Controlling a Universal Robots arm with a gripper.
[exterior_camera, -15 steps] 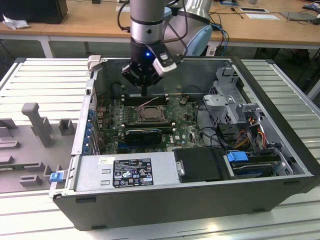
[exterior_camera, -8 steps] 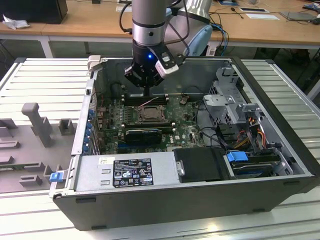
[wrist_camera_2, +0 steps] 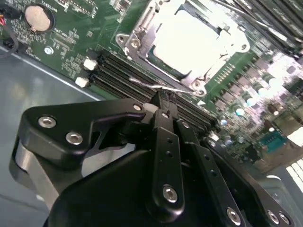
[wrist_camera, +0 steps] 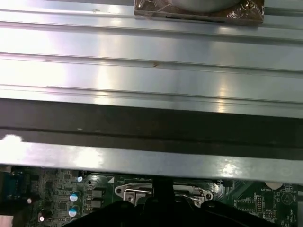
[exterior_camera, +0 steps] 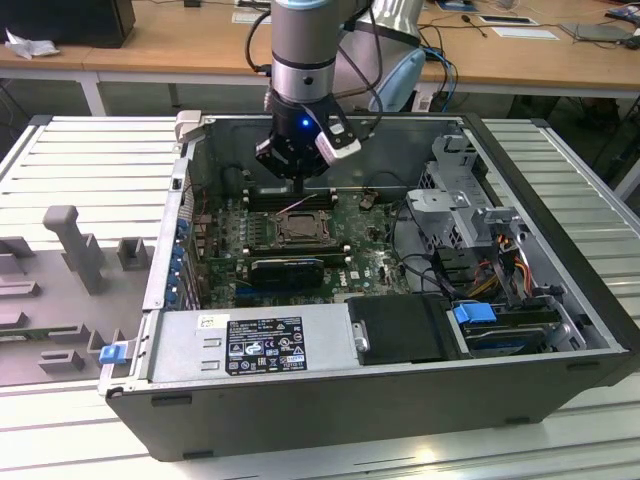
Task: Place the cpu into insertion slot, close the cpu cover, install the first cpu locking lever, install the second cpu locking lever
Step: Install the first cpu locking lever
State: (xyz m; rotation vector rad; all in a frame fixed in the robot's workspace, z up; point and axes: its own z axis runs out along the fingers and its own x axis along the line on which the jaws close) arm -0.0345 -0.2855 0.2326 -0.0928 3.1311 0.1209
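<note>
Inside the open computer case, my gripper hangs just above the insertion slot on the green circuit board. In the second wrist view the gripper is shut on a thin silvery wire, a cpu locking lever, beside the slot's edge. The cpu lies in the slot with its pale face glaring bright. The cpu cover lies flat around it. In the exterior view the lever slants up from the slot toward the fingers. The first wrist view shows the slot past the gripper.
Long black memory slots run right beside the lever. A silver-grey power supply box fills the case front. A drive cage with cables stands at the exterior view's right. Grey fixtures rest on the slatted table at the exterior view's left.
</note>
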